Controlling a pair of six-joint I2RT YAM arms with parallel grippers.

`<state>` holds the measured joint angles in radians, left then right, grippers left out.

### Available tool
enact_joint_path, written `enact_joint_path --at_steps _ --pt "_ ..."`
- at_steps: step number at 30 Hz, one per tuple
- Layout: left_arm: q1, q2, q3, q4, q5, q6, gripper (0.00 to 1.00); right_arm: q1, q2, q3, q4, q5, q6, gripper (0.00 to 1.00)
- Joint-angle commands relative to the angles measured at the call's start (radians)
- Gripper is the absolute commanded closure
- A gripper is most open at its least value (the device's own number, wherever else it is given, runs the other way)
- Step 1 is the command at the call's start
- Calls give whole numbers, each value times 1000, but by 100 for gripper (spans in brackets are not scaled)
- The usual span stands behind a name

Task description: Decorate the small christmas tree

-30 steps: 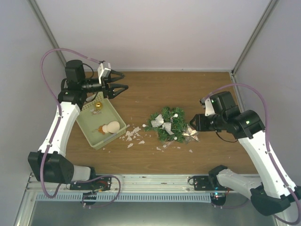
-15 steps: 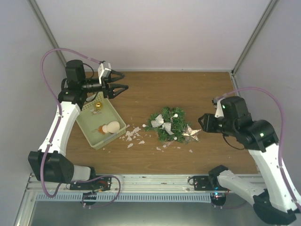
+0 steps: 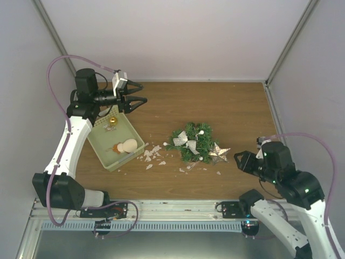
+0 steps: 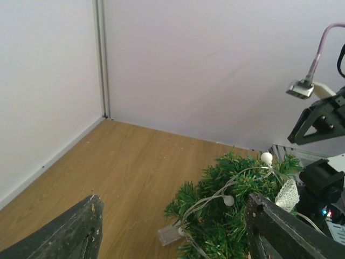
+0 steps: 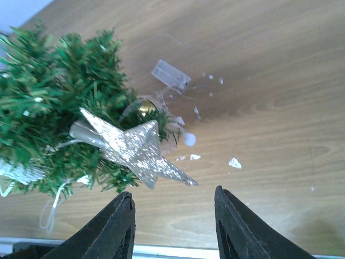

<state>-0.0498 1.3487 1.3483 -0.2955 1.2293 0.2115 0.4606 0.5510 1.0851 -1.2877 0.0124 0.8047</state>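
Star (image 5: 133, 149) sits on small christmas tree (image 3: 193, 143). The right gripper (image 5: 172, 193) beside the tree is open and empty. Left gripper (image 3: 144, 93) likewise; next step is probably reaching for the star with the right gripper.

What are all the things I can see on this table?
small bushy Christmas tree: one, dark green, table middle
silver glitter star: one, silver, on the tree, facing the right claw
silver ribbon bow: one, silver, on the tree
string of white bead lights: one, white, draped through the tree
pale green plastic tray: one, pale green, left of tree
gold ball ornament: one, gold, in tray
cream rounded ornament: one, cream, in tray
white crumbs: many, white, between tray and tree
brown wooden table: one, brown, under everything
left claw: one, black, open, beyond tray's far end
right claw: one, black, open, right of star
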Motion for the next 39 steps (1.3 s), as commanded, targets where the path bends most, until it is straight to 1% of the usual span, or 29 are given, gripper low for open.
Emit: enact_joint_path --at_steps 1,5,11,14,17,23,30,33,39 --pt "7 2 7 36 17 0 28 4 -61 -56 52 -39 81 57" --pt "7 6 6 44 17 -5 28 3 -122 -104 69 -54 111 57" --pt "7 19 9 49 26 -23 28 5 -215 -289 228 -163 155 54" --pt "7 17 9 41 24 -14 28 4 -241 -339 259 -184 168 52" --pt "7 14 9 40 21 -9 27 5 -263 -352 270 -185 175 49" --pt "7 19 11 45 25 -20 27 4 -283 -386 283 -187 182 38" --pt "7 16 14 44 25 -16 27 4 -297 -396 276 -169 192 34" --pt "7 18 15 44 27 -18 27 5 -308 -406 277 -162 197 28" --pt "5 21 16 44 30 -23 27 5 -343 -462 316 -187 208 27"
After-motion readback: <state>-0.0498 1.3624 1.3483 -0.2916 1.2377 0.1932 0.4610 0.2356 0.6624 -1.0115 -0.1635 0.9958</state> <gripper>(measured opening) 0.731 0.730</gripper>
